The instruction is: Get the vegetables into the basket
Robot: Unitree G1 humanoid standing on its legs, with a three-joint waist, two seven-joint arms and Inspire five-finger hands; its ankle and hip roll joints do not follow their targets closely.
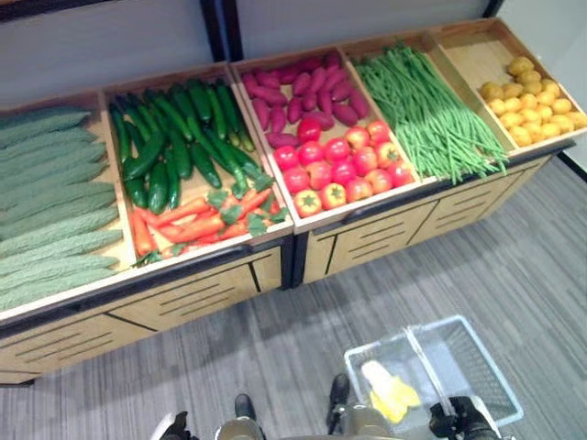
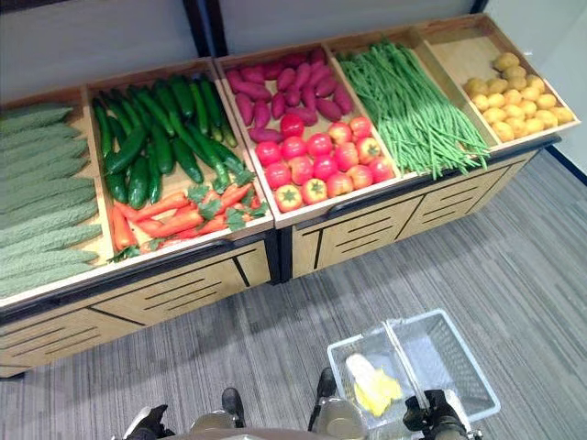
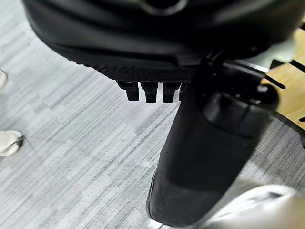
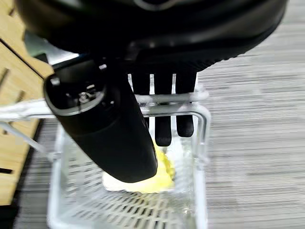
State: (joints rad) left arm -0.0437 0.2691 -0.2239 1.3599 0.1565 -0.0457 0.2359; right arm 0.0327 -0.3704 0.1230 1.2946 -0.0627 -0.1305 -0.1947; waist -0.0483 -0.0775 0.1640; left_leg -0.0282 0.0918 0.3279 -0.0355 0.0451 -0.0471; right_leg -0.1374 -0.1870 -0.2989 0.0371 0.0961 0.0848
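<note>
Left eye view, veg stand (image 1: 275, 247), basket (image 1: 477, 367) w/ napa cabbage

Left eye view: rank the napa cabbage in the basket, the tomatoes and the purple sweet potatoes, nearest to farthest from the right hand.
1. The napa cabbage, in the clear basket that the right hand carries, just to the hand's left.
2. The tomatoes, at the front of the middle crate, beyond the floor.
3. The purple sweet potatoes, at the back of that same crate.

bitter gourds (image 1: 50, 211) cut off at edge | basket (image 4: 202, 143) contents (yellow) unclear
</note>
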